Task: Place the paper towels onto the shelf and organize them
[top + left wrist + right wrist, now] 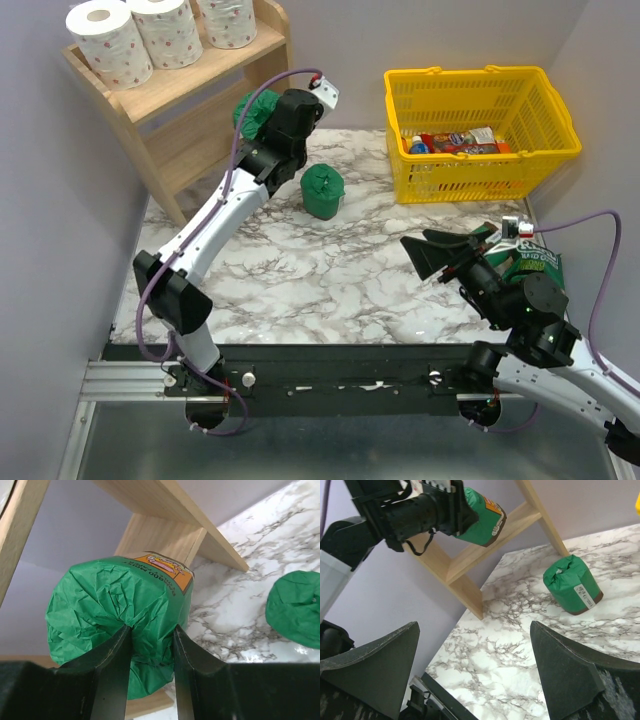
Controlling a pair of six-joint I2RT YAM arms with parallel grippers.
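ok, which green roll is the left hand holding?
The raised roll by the shelf, its crumpled end pinched in the left hand. The other roll sits free on the table, nothing touching it.

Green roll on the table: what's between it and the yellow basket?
Nothing. In the top view, only bare marble table shows between the green roll and the basket.

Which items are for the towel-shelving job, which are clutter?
Job: light wooden two-tier shelf; three white pink-spotted rolls on top; green paper-wrapped roll in left pincer; second green roll on table.
Clutter: yellow plastic mesh basket; snack packets inside; flat green packet.
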